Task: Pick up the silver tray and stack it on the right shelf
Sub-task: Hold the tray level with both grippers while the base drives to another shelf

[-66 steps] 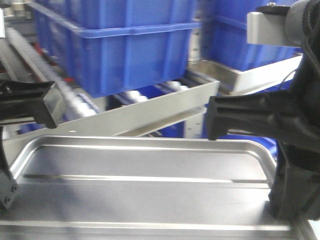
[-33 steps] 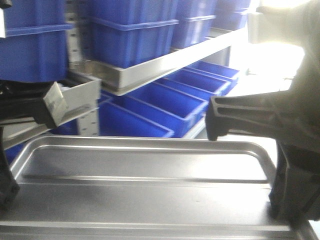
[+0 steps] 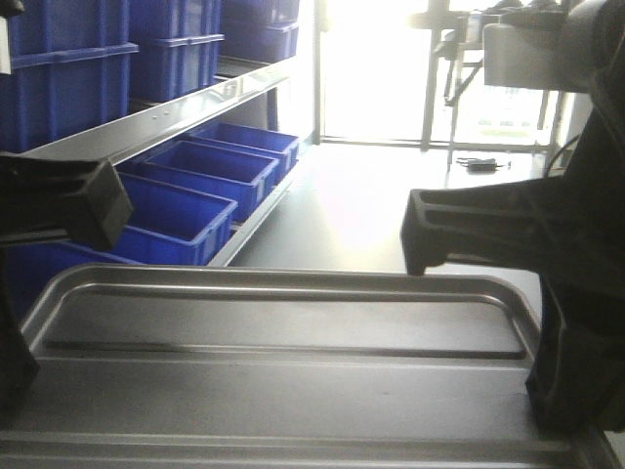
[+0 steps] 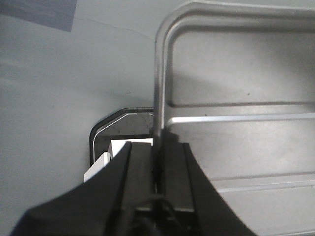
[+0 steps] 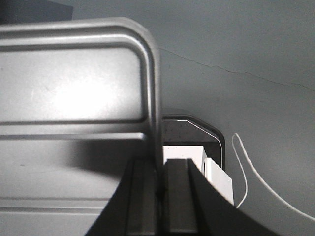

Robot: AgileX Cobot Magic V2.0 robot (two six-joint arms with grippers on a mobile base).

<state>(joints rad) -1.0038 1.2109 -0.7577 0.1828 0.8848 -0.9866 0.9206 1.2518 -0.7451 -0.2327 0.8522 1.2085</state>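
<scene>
**Silver tray clamped at both short ends, lying level before the front camera**

The silver tray [image 3: 283, 386] fills the lower half of the front view. It lies flat with its open side up, and its far rim and two rounded corners run across the middle of the frame. Long raised ribs cross its bottom from side to side.

The left gripper [image 4: 157, 153] is pinched narrow on the tray's left rim. In the left wrist view one black finger sits outside the rim and the other inside, with the thin metal edge pressed between them. The right gripper [image 5: 159, 168] holds the opposite rim the same way, its jaws almost together on the edge. In the front view the black gripper bodies stand at the left and right edges of the frame, over the tray's two ends.

Both wrist views show grey floor [image 5: 236, 44] beyond the tray's rim. In the right wrist view a thin crack [image 5: 206, 65] runs across the floor at upper right, and a white cable [image 5: 251, 169] curves at lower right.

At the upper left of the front view a steel shelf edge [image 3: 166, 112] slants away from the camera. Stacked blue bins [image 3: 68, 88] stand on it, and a row of open blue bins [image 3: 210, 176] sits below. Glass doors [image 3: 376, 68] at the upper middle are washed out by strong light.
</scene>
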